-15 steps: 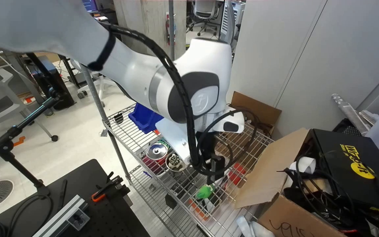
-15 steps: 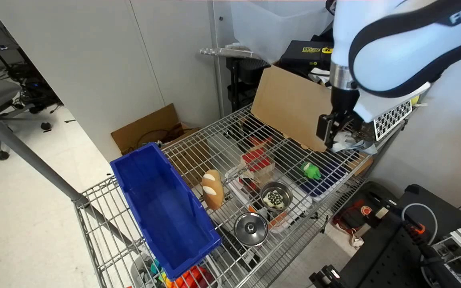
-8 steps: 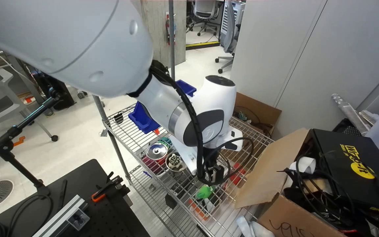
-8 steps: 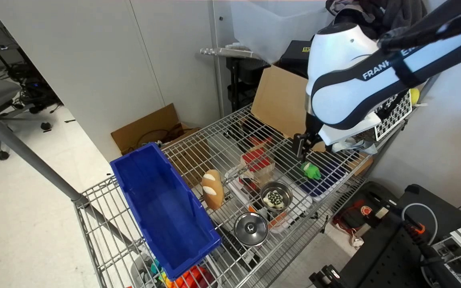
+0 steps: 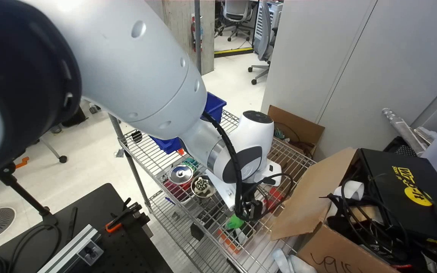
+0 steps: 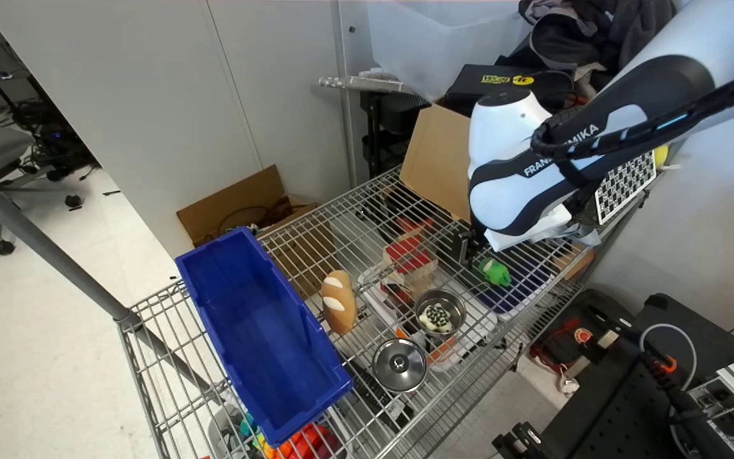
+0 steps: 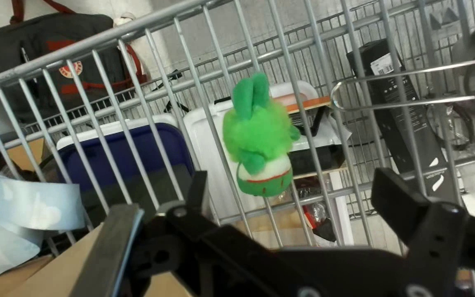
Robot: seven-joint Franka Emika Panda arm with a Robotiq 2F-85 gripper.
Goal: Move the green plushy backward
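Nearest the wrist camera, the jaws are spread wide, with the two fingers well apart. The green plushy is located ahead of the gap, clear of both fingers in the wrist view. It lies on the wire counter, its two long ear-like lobes directed away from the jaws. In both exterior views I see the plushy near the jaws, with the white arm reaching over the counter. A pale blue strip occupies the left edge of the wrist view.

Next along the counter, in an exterior view, is a steel pot containing a pale item with dark spots. A knobbed metal lid is positioned just beside the pot. Farther from the jaws are a brown loaf and a long blue bin. A cardboard flap stands tilted at the counter's far edge; beyond it is a black case with yellow lettering.
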